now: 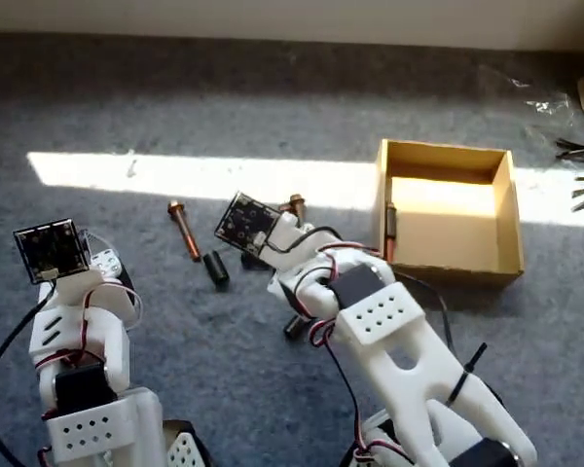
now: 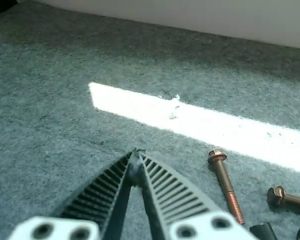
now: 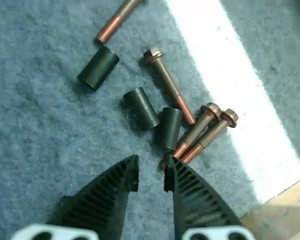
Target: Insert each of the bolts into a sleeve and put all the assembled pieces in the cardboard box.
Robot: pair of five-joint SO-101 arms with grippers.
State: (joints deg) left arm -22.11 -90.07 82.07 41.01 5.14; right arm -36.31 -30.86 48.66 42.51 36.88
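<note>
Table: grey carpet-like surface, crossed by one sunlit band.

Cardboard box: open-topped, at the right of the high view. One assembled piece lies inside against its left wall.

Bolts, loose, copper-coloured: one apart from the rest, one single, and two side by side.

Sleeves, loose, black, on the table among the bolts: four, one lying apart and one touching the nearer of the paired bolts.

Right tool: fingers slightly parted, holding nothing, just beside the paired bolts' threaded ends.

Left tool: fingers pressed together at the tips, holding nothing, over bare table, well apart from the box
</note>
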